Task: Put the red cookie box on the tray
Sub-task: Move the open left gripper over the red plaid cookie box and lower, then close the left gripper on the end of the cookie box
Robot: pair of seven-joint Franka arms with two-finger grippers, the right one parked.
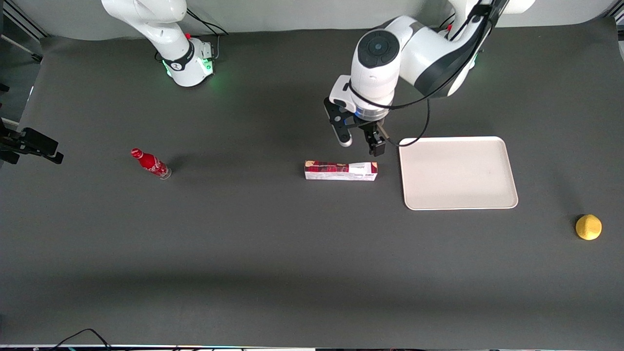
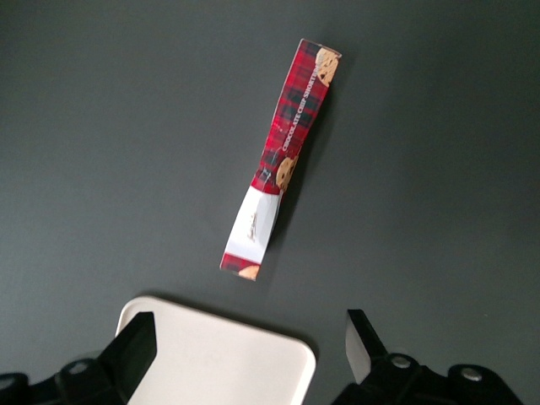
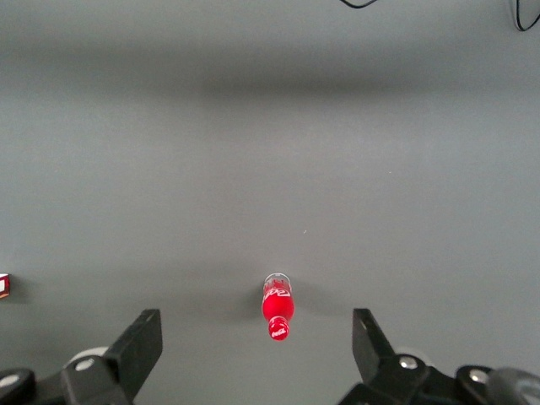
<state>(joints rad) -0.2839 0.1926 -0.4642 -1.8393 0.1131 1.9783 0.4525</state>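
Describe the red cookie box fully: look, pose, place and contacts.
The red cookie box is a long, narrow carton, apparently cardboard, in red tartan with cookie pictures and a white label panel at the end nearest the tray. It lies flat on the dark table, closed and looking intact, beside the tray but apart from it. Nothing but the table touches it. The tool hangs open above the table, a little farther from the front camera than the box, holding nothing.

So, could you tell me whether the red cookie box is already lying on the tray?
No, the red cookie box lies on the table beside the tray, and the open gripper hovers above, holding nothing.
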